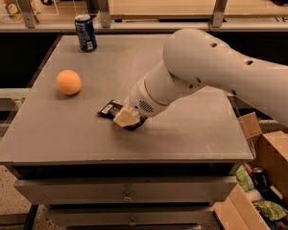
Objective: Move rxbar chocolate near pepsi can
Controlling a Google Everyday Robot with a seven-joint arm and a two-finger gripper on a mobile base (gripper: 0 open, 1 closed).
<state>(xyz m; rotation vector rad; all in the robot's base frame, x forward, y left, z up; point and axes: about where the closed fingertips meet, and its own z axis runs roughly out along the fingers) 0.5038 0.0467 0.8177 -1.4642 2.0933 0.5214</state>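
The rxbar chocolate (pixel 109 109) is a flat black wrapper lying on the grey table (pixel 182 133), near its front middle. My gripper (pixel 126 118) is down at the bar's right end, covering part of it. The pepsi can (pixel 86 32) stands upright at the table's far left corner, well away from the bar and the gripper. My white arm reaches in from the right.
An orange fruit (pixel 68 82) sits on the table's left side, between the can and the bar. Open cardboard boxes (pixel 273 176) with clutter and a dark can (pixel 259 178) stand on the floor at the right. A railing runs behind the table.
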